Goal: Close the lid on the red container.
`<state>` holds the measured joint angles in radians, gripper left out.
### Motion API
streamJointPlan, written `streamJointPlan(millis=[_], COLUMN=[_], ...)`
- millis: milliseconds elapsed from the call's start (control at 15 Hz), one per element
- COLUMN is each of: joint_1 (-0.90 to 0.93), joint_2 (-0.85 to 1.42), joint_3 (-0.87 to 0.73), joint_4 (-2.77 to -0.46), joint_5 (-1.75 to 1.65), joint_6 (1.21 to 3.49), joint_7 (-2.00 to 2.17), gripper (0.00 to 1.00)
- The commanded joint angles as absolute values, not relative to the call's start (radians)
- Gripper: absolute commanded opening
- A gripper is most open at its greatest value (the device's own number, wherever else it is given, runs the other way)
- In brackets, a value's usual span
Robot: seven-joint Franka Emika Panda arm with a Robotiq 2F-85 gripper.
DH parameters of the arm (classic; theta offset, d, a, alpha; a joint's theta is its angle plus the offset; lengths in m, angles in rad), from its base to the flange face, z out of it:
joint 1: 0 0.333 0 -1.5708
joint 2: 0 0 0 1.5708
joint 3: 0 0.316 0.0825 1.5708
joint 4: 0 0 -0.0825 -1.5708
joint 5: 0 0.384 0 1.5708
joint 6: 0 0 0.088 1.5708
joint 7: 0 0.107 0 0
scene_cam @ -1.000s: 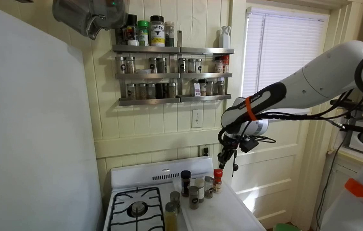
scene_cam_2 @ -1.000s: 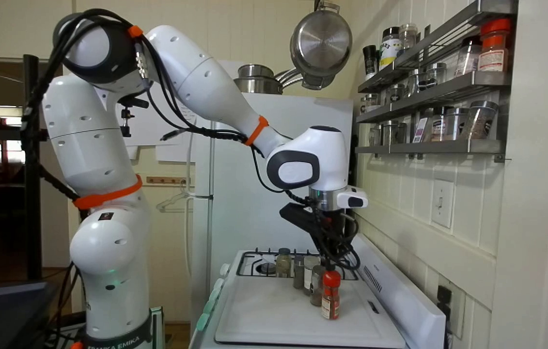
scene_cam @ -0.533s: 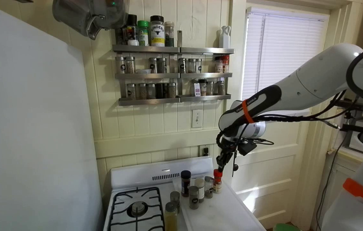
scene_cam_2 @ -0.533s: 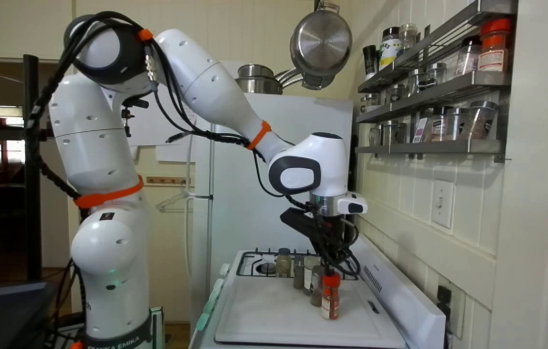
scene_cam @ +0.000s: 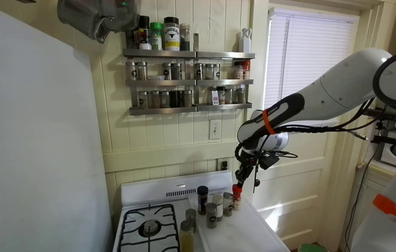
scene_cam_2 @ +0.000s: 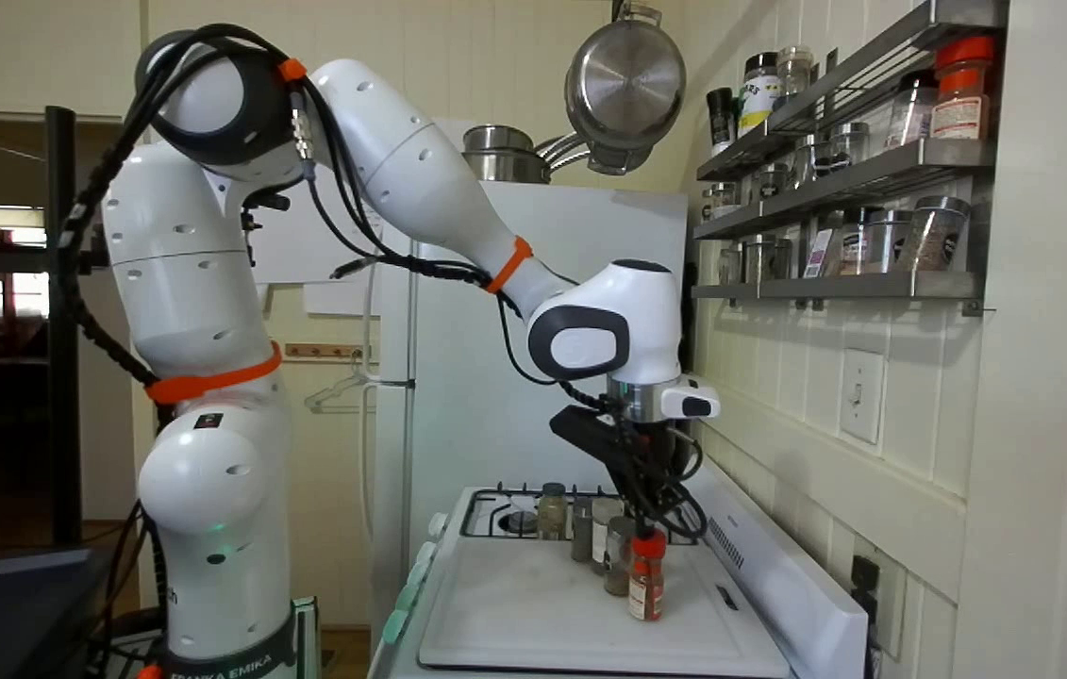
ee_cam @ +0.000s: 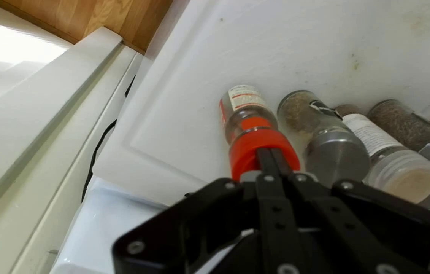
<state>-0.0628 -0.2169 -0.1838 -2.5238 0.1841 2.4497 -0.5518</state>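
The red container (scene_cam_2: 645,594), a small see-through jar with a pale label and red lid (ee_cam: 251,140), stands upright on the white stove cover in both exterior views. My gripper (ee_cam: 270,149) is shut with nothing between its fingers. From above, its joined fingertips meet the top of the lid in the wrist view, and the same contact shows in an exterior view (scene_cam: 236,202) of the red container. Much of the lid's top is hidden behind the fingers, so how its flap sits cannot be made out.
A grey-lidded spice bottle (ee_cam: 336,152) stands close beside the jar, then a white-capped bottle (ee_cam: 401,173) and several more. The stove's back panel (scene_cam_2: 769,556) rises behind, with burner grates (scene_cam: 148,227) beyond the bottles. Spice shelves (scene_cam: 161,83) hang on the wall above.
My shut gripper has come down from just above the red lid onto it. The jar has shifted very slightly toward the stove's back panel.
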Motion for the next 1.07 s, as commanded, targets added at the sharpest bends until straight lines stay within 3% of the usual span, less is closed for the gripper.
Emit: streamJointPlan(millis=[0,1000], joint_1=[-0.047,-0.042], joint_2=[-0.159,-0.094], joint_3=[-0.190,-0.177], joint_4=[-2.512,-2.495], joint_5=[0.206,0.224], joint_6=[2.471,2.465], joint_7=[-0.552,-0.547], gripper=[0.00,0.00])
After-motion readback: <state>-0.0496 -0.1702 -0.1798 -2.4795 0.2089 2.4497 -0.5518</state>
